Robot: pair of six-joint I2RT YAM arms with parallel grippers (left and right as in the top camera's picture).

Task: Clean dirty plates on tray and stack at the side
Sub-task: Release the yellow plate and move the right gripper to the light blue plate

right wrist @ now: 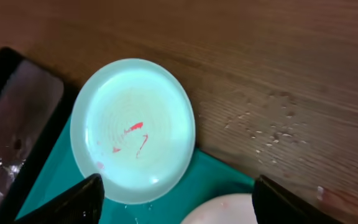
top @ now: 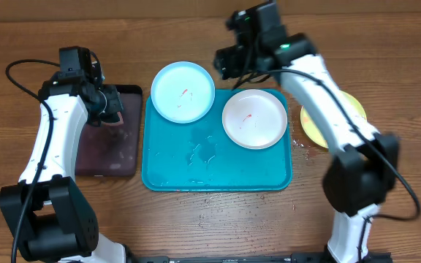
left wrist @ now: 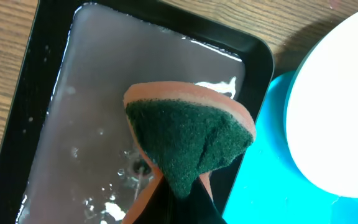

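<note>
Left end effector (top: pixel 112 104) is pinching an orange-and-green sponge (left wrist: pixel 188 140) over the black tray (top: pixel 108 150); the right end effector (right wrist: pixel 179 196) is hanging wide open above the cyan plate (top: pixel 183 90) at the upper-left corner of the turquoise tray (top: pixel 218 172). The white plate (top: pixel 254 119) is sitting in its upper right, the yellow-green plate (top: pixel 354 107) on the worktop (top: pixel 393 44) at frame right.

On the tray (top: pixel 218 172), cyan plate (top: pixel 183 91) overhangs at 11 o'clock, white plate (top: pixel 254 119) at 2; yellow-green plate (top: pixel 311 130) lies outside at 3

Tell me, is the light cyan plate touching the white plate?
Apart. The overhead view shows a strip of bare tray between the light cyan plate and the white plate.
</note>
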